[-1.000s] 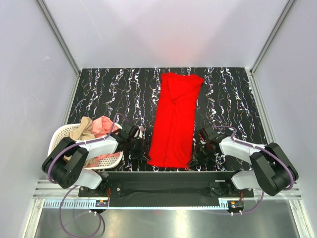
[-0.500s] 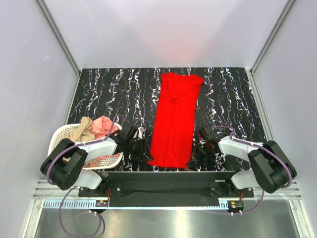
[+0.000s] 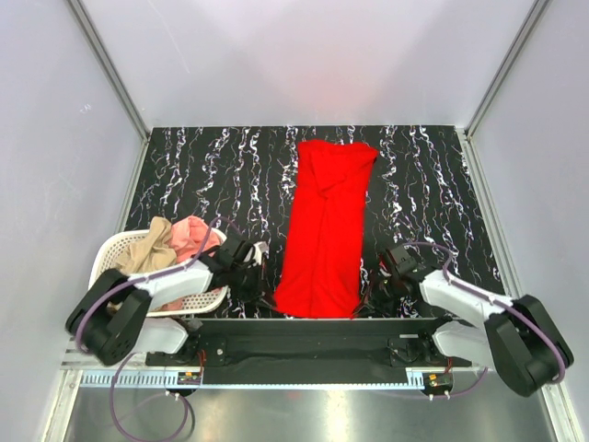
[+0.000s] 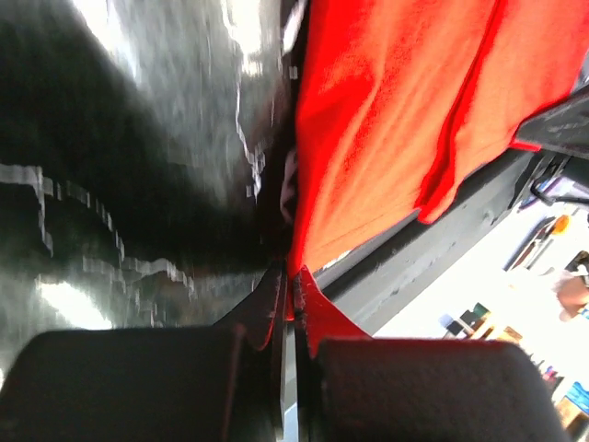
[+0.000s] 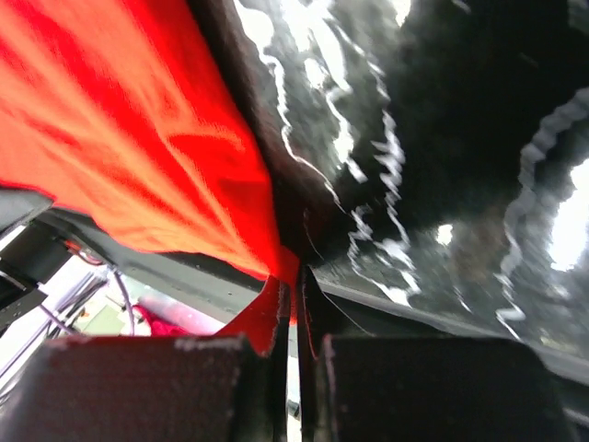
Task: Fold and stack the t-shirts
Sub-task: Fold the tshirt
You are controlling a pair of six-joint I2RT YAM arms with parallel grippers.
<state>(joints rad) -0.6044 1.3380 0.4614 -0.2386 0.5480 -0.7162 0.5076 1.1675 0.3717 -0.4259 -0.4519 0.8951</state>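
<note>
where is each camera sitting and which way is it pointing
top external: above and behind the arms, looking down on the marbled table, red t-shirt and basket; both arms show.
left wrist: low over the table, facing along its own fingers; the left gripper pinches one near corner of the shirt.
right wrist: likewise, with the right gripper pinching the other near corner.
shared: all three views show the shirt's near edge.
</note>
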